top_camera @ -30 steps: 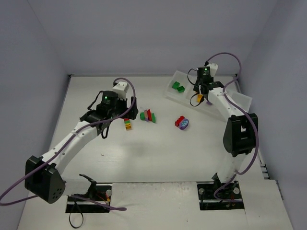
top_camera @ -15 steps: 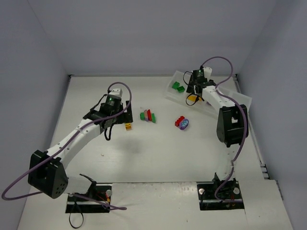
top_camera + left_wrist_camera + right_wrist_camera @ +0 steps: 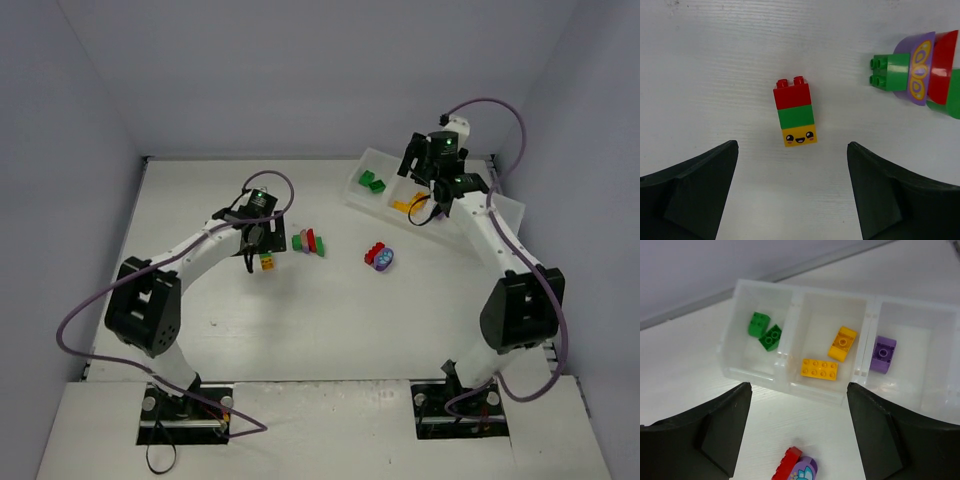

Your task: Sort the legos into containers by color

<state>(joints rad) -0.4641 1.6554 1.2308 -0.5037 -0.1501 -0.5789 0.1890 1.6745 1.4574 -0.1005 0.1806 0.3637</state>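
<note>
Left pincer (image 3: 792,165) open above 3-colour stack (image 3: 795,112) lying flat on desk (image 3: 715,75). Centre over stack, descend, close across narrow sides; likely needs splitting after. Right pincer (image 3: 799,405) open, empty, over tray (image 3: 765,286); 5 bricks (image 3: 819,368) sorted inside.

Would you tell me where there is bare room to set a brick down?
Bare: the tabletop nearer than the loose bricks, and the tray compartment around its lone purple brick. Crowded: mid-table, from the red-green-yellow stack to the red-and-purple pair.
</note>
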